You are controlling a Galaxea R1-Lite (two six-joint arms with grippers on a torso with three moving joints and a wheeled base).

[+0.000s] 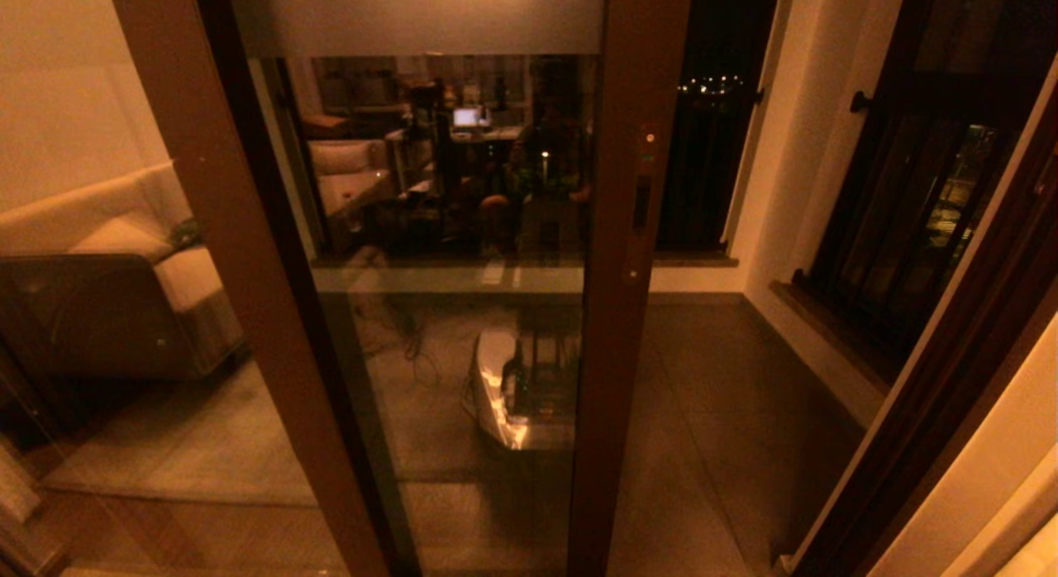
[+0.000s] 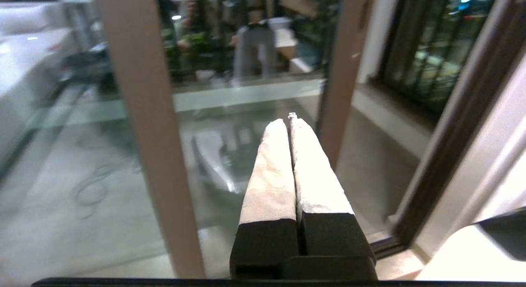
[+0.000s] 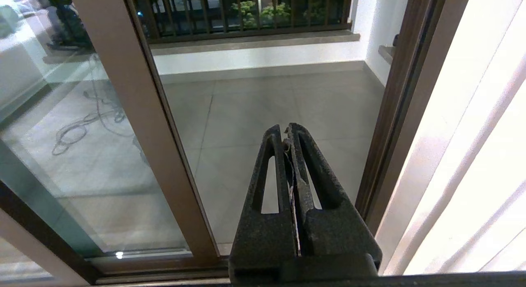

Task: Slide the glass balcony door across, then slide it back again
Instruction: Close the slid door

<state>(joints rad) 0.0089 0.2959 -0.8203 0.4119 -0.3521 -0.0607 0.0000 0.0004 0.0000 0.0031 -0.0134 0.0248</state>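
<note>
The glass balcony door [image 1: 446, 230] stands partway across, its frosted band at the top. Its brown stile [image 1: 628, 329] carries a narrow dark handle slot [image 1: 641, 201] with small screws. A gap lies between this stile and the right jamb [image 1: 934, 379]. Neither gripper shows in the head view. My left gripper [image 2: 289, 120] is shut on nothing and hangs short of the glass, just beside the door stile [image 2: 335, 93]. My right gripper [image 3: 287, 128] is also shut and empty. It faces the gap between the door stile [image 3: 139, 114] and the jamb [image 3: 390, 126], touching neither.
A second brown-framed glass panel without a handle [image 1: 215, 255] overlaps the door on the left. The dark barred window [image 1: 909, 197] is on the balcony's right wall. Grey floor tiles [image 3: 263, 110] show through the gap. A pale curtain [image 3: 472, 155] hangs by the jamb.
</note>
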